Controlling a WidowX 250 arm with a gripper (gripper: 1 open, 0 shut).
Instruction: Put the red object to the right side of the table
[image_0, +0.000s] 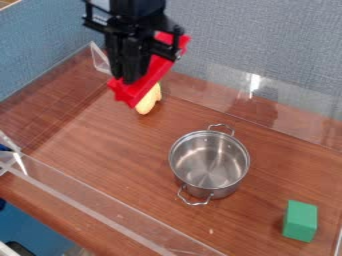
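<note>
Camera view: single, from the front
Hand (135, 85): clamped on the red object (139, 93), lifted clear of the desk (94, 130)
Done: pickup
Left: carry rightward past the steel pot (209, 163), set down

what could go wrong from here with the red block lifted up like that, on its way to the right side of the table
1. The bright red elongated block hangs tilted from the shut gripper, held near one end, so it may swing or slip out during the move.
2. The steel pot stands between it and the right side of the dark wood-grain table; a low path could clip its rim or drop the block inside.
3. The small green cube already sits at the right, so placing there might knock it.
</note>
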